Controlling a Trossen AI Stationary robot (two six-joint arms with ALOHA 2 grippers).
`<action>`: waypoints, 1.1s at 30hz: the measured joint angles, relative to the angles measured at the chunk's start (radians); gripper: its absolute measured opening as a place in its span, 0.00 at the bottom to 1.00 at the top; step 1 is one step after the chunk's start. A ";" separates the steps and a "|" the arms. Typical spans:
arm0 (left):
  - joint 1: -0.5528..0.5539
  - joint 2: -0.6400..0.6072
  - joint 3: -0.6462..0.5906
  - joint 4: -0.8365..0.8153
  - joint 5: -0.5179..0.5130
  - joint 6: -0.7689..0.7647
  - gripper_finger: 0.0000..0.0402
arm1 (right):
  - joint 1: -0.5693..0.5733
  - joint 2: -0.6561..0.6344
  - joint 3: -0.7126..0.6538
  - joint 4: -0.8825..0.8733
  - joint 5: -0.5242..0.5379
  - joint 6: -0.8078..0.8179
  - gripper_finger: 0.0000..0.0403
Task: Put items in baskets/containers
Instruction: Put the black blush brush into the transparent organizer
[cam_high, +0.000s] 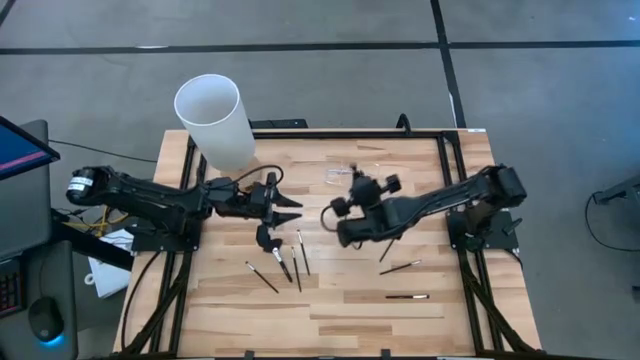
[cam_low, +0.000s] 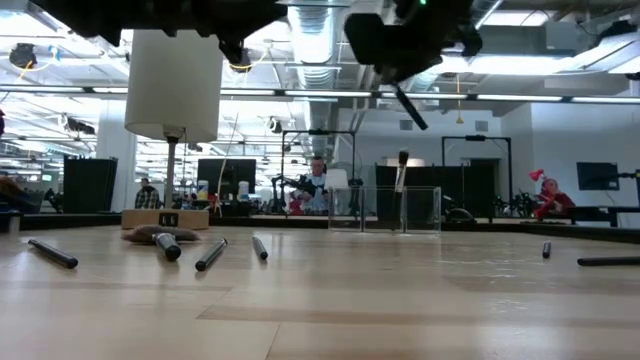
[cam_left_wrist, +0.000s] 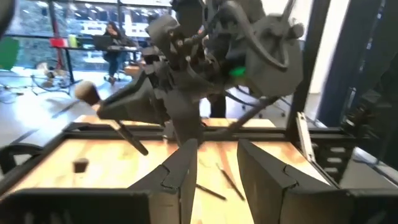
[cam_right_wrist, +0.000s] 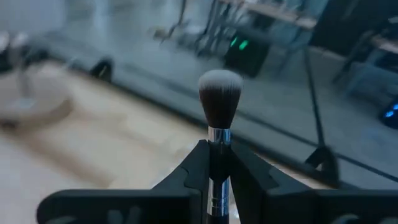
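The left gripper (cam_high: 290, 210) hovers mid-table with fingers parted and empty, while the right gripper (cam_right_wrist: 219, 163), raised opposite, pinches a dark-handled, pale-tipped makeup brush (cam_right_wrist: 219, 99).

Nine makeup brushes (cam_high: 297, 268) can be counted: four lie close together on the table (cam_high: 340, 320) to the left-arm side of the clear holder (cam_low: 402, 208), three lie on its right-arm side, one stands in it, and one is gripped by the right gripper (cam_right_wrist: 219, 149). There is one clear holder, one tall white cylinder (cam_high: 215, 120) and two robot arms (cam_high: 150, 195).
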 joint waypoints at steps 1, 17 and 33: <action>0.013 0.000 0.000 0.010 0.000 0.000 0.28 | -0.013 -0.022 -0.039 0.041 0.023 0.000 0.10; 0.057 0.000 -0.012 0.020 0.006 -0.029 0.28 | -0.224 -0.080 -0.341 1.194 -0.183 -0.752 0.09; 0.088 0.001 -0.075 0.016 0.007 -0.032 0.28 | -0.369 0.074 -0.341 1.286 -0.341 -0.909 0.09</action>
